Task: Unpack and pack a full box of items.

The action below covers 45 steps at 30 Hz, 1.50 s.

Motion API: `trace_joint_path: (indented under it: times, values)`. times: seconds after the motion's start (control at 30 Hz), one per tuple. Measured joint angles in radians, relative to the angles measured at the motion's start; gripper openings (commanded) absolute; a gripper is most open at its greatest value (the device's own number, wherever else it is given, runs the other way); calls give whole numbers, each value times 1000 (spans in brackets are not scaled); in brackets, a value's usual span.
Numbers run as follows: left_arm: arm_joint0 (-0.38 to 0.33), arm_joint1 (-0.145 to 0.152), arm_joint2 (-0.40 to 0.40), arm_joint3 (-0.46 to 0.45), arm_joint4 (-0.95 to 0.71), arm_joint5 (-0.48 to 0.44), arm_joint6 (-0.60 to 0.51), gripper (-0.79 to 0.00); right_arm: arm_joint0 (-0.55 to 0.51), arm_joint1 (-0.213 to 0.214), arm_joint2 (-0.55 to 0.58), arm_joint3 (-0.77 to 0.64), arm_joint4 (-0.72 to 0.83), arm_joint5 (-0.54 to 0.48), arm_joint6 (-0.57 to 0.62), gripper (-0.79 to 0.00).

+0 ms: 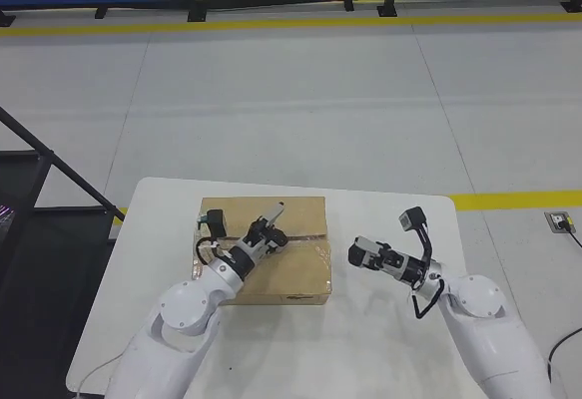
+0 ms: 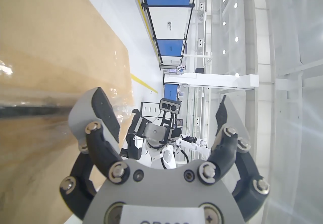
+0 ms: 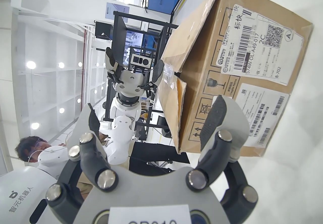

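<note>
A closed cardboard box lies on the white table, its top seam covered with clear tape. My left gripper is open over the box top at the seam; in the left wrist view the left gripper has one finger against the box top. My right gripper stands open just off the box's right side, apart from it. In the right wrist view the right gripper faces the labelled end of the box, where the flaps gape slightly.
A black frame stands left of the table. Bare table surface lies in front of the box and to its right. A cable and floor socket lie on the floor at the far right.
</note>
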Motion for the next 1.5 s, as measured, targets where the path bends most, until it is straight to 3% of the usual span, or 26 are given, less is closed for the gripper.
trace_joint_path:
  times: [0.2,0.4,0.57,0.73,0.9,1.13,1.5]
  values:
    - [27,1,-38,-55,-27,-30,5,0,-33,12,32,-94,-31,-1,-29,0]
    - [113,21,-192,-166,-41,-81,12,0,29,13,5,-166,-53,70,3,0]
    - [182,39,-358,-157,-24,-117,52,0,203,-18,-131,-55,-35,162,69,0]
    - [188,50,-475,-49,-18,-108,94,0,355,-71,-287,135,12,156,103,0]
    - [160,50,-470,72,-7,-112,90,0,421,-113,-369,281,63,98,102,0]
    - [109,41,-390,191,20,-124,42,0,473,-150,-421,389,71,72,68,0]
    - [124,36,-359,178,-26,-112,-31,0,507,-186,-463,421,66,78,58,0]
